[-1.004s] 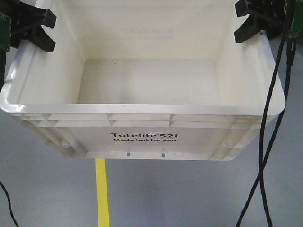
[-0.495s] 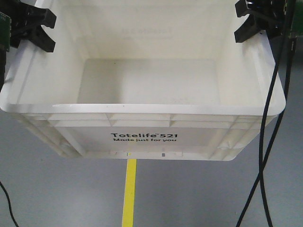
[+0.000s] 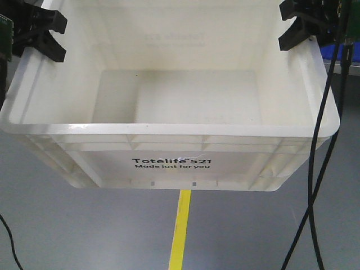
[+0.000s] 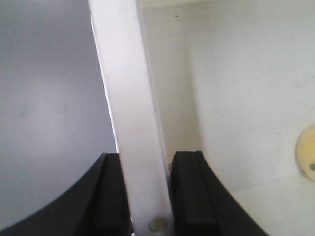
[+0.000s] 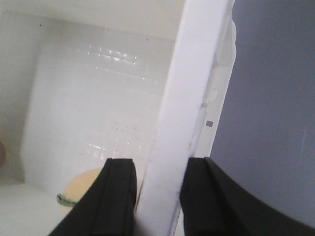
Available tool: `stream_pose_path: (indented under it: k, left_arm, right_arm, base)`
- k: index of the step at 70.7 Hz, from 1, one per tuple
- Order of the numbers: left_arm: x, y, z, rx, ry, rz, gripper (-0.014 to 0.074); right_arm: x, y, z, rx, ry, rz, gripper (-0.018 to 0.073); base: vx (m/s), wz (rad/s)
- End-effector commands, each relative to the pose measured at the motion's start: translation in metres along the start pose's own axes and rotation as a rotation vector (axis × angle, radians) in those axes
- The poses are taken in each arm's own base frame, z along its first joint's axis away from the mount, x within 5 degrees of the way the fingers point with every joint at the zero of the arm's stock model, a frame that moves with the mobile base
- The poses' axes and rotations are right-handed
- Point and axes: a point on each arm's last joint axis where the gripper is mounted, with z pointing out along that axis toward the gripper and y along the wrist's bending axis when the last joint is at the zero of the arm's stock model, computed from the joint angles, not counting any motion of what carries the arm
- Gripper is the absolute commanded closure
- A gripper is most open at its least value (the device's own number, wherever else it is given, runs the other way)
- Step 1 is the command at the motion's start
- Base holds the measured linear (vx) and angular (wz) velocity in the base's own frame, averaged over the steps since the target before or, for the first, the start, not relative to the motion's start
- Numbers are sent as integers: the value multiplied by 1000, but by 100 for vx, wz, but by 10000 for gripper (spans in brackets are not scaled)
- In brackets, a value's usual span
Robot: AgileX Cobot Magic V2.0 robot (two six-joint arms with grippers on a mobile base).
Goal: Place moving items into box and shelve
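Cream-white plastic fills the frame: the box (image 3: pixel 169 163), printed "Totelife 521 Made just for you", hangs clear of the grey floor (image 3: pixel 67 230), carried by two black claws. The left gripper (image 4: pixel 147 196) is clamped on the rim of the box's left side wall, one finger inside and one outside. The right gripper (image 5: pixel 160 196) pinches the right side rim the same way. Inside, a yellow-orange plush toy (image 5: pixel 83 189) with a green leaf lies on the box's bottom at the foot of a wall, close to the right-hand side. It shows only in the wrist views. A brownish sliver (image 5: pixel 1 152) at the left edge of the right wrist view is too little to identify. A yellow stripe (image 3: pixel 180 230) runs along the floor beneath the box, and black cables (image 3: pixel 308 208) trail down past its right corner.
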Motion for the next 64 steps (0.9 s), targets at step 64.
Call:
stream_pose_path:
  k: [64]
  left_arm:
    - [-5, -24, -34, 153, -183, 10, 613]
  right_arm:
    - [-7, 24, -32, -143, -173, -9, 571]
  base:
    - [49, 10]
